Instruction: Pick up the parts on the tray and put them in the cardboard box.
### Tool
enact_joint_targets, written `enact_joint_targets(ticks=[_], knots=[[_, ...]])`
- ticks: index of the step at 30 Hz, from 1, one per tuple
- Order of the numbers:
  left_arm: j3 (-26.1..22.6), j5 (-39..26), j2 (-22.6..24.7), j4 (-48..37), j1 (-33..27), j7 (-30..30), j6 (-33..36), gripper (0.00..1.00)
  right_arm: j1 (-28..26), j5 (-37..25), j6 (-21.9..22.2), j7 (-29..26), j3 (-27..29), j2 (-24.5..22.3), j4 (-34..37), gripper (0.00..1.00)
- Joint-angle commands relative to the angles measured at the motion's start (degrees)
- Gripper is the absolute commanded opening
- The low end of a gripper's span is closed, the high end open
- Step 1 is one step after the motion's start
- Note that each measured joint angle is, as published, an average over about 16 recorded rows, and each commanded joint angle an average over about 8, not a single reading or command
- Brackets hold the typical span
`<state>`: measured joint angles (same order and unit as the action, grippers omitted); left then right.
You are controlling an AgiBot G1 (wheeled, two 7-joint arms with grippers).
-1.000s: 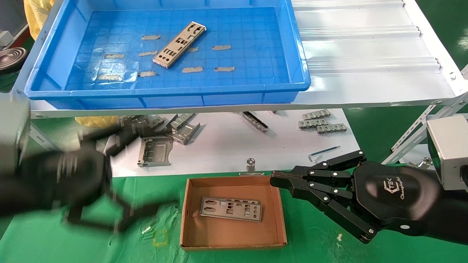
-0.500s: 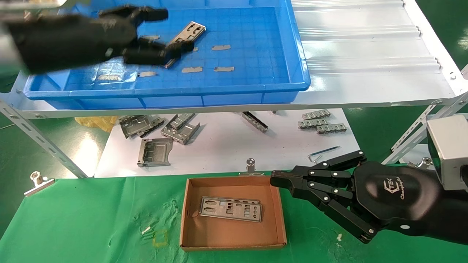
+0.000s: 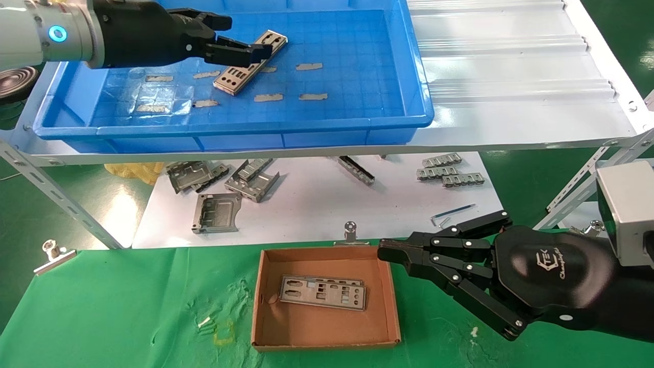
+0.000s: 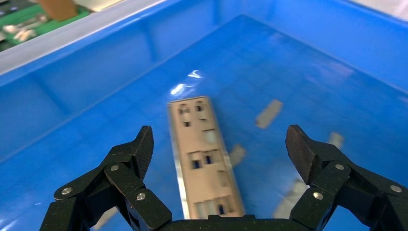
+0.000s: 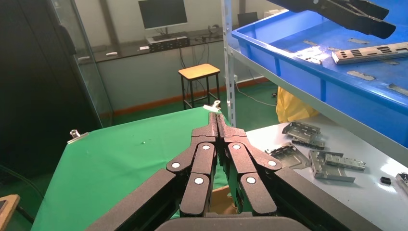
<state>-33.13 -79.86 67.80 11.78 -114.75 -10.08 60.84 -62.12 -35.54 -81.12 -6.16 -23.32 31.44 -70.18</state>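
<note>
One silver-grey plate (image 3: pixel 250 62) lies slantwise on the grid floor of the blue tray (image 3: pixel 398 76). My left gripper (image 3: pixel 245 36) is open and empty, hovering just above that plate's middle. In the left wrist view the plate (image 4: pixel 204 159) lies lengthwise between the spread fingers (image 4: pixel 139 149). The brown cardboard box (image 3: pixel 327 337) sits on the green cloth and holds stacked plates (image 3: pixel 323 293). My right gripper (image 3: pixel 386 251) is shut and empty, parked beside the box's far right corner.
Small grey tape strips (image 3: pixel 309 66) are scattered on the tray floor. Bent grey brackets (image 3: pixel 217 212) and small metal parts (image 3: pixel 449 174) lie on the white sheet under the shelf. The shelf's white top (image 3: pixel 511 76) stretches right of the tray.
My left arm swung across into the tray and now hovers over the plate. The right arm has not moved.
</note>
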Motion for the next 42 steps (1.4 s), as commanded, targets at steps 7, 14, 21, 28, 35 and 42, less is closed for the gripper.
enact_joint_targets(ticks=[7, 14, 21, 28, 35, 42], knots=[[-0.5, -1.1, 3.2, -6.6, -1.5, 1.4, -5.7, 1.00, 0.0, 0.0, 0.0, 0.0, 0.0, 0.0, 0.0, 1.00], [-0.3, -0.9, 4.6, -8.9, -1.4, 2.1, -6.5, 1.00, 0.0, 0.0, 0.0, 0.0, 0.0, 0.0, 0.0, 1.00], [-0.2, -0.7, 5.3, -9.4, -1.2, 3.9, -5.7, 0.77, 0.0, 0.0, 0.0, 0.0, 0.0, 0.0, 0.0, 1.00], [0.2, -0.2, 5.5, -9.7, -1.1, 5.7, -5.7, 0.00, 0.0, 0.0, 0.0, 0.0, 0.0, 0.0, 0.0, 1.00], [0.4, 0.1, 5.5, -10.5, -1.0, 6.4, -5.7, 0.00, 0.0, 0.0, 0.0, 0.0, 0.0, 0.0, 0.0, 1.00], [0.6, 0.4, 5.4, -11.1, -0.8, 6.6, -6.0, 0.00, 0.0, 0.0, 0.0, 0.0, 0.0, 0.0, 0.0, 1.00]])
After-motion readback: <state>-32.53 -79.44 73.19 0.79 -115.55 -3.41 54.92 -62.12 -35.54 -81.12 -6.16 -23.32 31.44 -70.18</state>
